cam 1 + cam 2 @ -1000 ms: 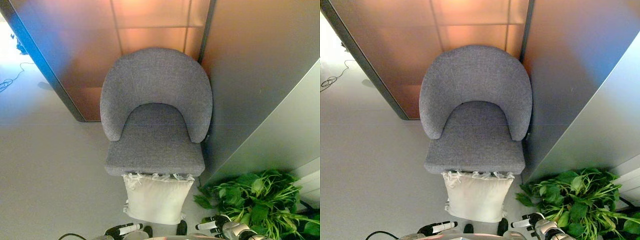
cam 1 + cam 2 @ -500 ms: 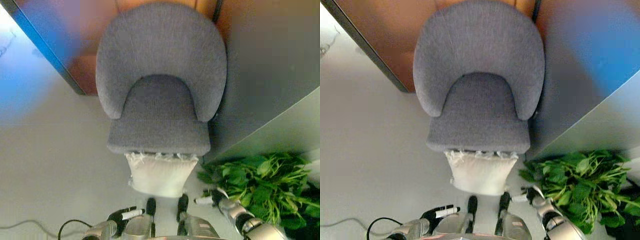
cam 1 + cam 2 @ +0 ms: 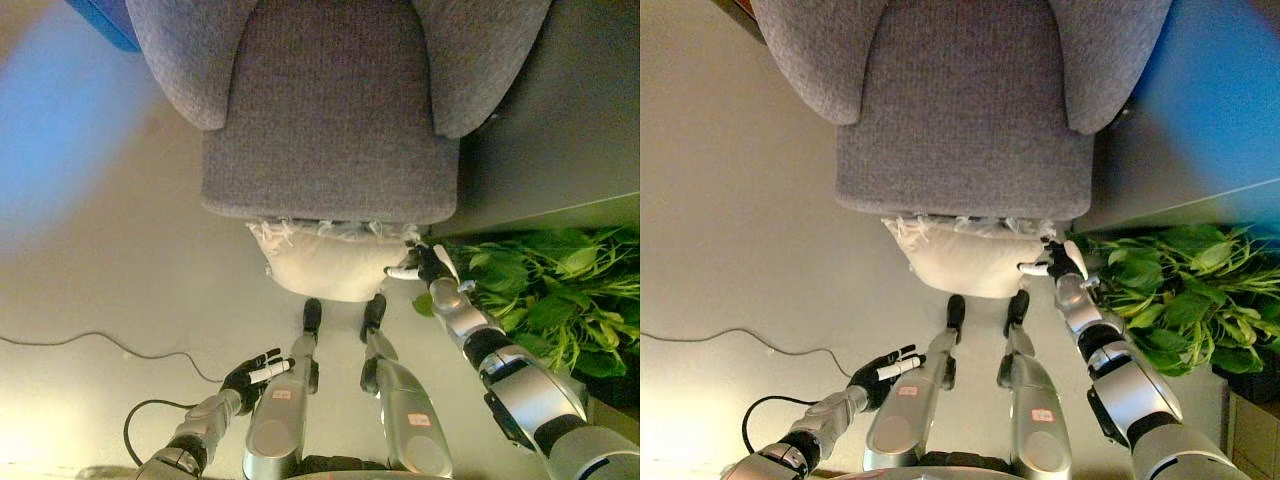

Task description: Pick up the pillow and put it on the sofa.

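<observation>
- You have the whole job left, by the look of it: the pillow (image 3: 335, 262) lies on the floor (image 3: 120, 250), propped against the front edge of the sofa (image 3: 330, 130), and neither hand has a hold on it.
- Your left hand (image 3: 255, 373) hangs low and well short of the pillow, which sits up and to the right of its fingers. Those fingers are loosely extended and relaxed, holding nothing.
- The pillow's frilled top edge shows just in front of the sofa seat.
- Your right hand (image 3: 420, 266) is stretched forward, with the pillow's right edge just to the left of its fingers. The fingers (image 3: 1032, 267) point at that corner, straight and not curled round the cloth; whether they touch it you cannot tell.
- A leafy green plant (image 3: 545, 295) stands close on the far side of the right fingers, so watch your elbow room there.
- Judging from this, the next step is closing your right hand on the pillow's right corner.
</observation>
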